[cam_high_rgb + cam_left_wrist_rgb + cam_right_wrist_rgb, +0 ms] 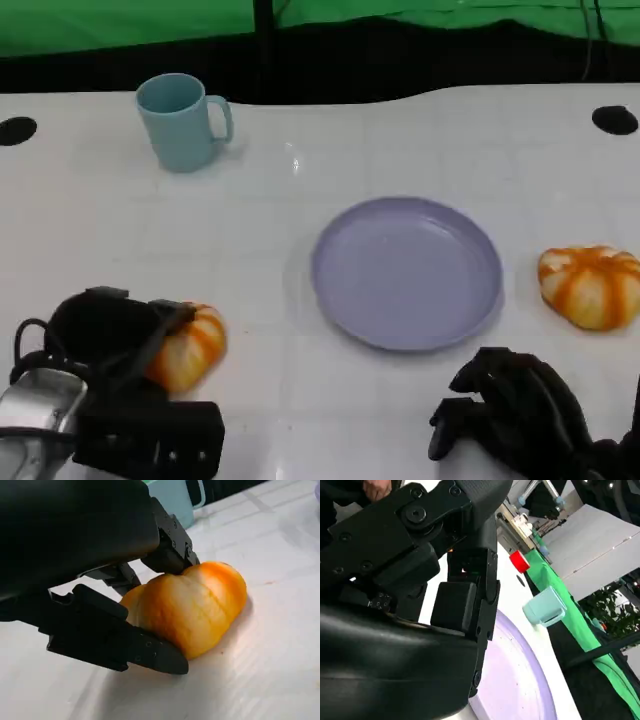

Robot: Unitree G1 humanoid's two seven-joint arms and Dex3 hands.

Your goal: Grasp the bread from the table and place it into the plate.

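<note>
An orange-and-white striped bread roll point(192, 345) lies on the white table at the front left. My left hand point(105, 335) wraps around it from the left. In the left wrist view my left hand point(100, 530) has fingers point(140, 650) pressed against both sides of the bread roll point(195, 605), which still touches the table. The lilac plate point(335, 300) sits at the middle, to the right of this roll, and holds nothing. My right hand point(510, 410) hangs near the front edge, just in front of the plate, fingers curled in and holding nothing.
A second striped roll point(592, 285) lies right of the plate. A light blue mug point(182, 120) stands at the back left. Black round holes mark the table's far corners point(614, 120). The right wrist view shows the plate point(515, 680) and the mug point(545, 607).
</note>
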